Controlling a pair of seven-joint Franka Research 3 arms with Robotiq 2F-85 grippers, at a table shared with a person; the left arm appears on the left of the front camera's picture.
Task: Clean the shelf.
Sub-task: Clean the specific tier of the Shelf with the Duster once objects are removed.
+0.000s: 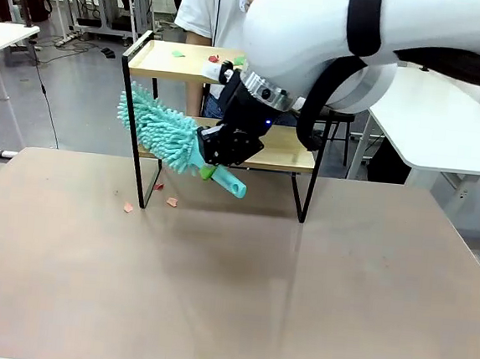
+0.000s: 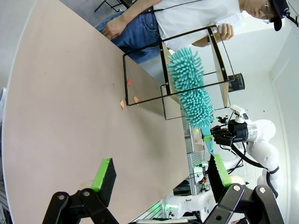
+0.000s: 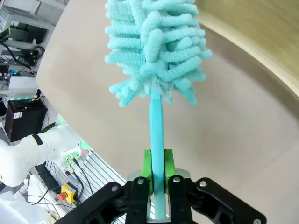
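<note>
Low in the left wrist frame, our left gripper (image 2: 162, 172) holds its fingers wide apart over the brown tabletop (image 1: 213, 295). At centre left, orange paper scraps (image 1: 128, 207) lie by the legs of the two-tier wooden shelf with a black frame (image 1: 183, 61). Our right gripper (image 1: 210, 170), its arm slanting down from the upper right, is clamped on the handle of a fluffy teal chenille duster (image 1: 156, 126), and together they cover much of the lower board. A person in a white shirt (image 1: 209, 9) stands behind

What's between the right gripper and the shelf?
The teal duster: the right gripper clamps its handle, and its fluffy head is at the shelf's lower board, in the front view.
</note>
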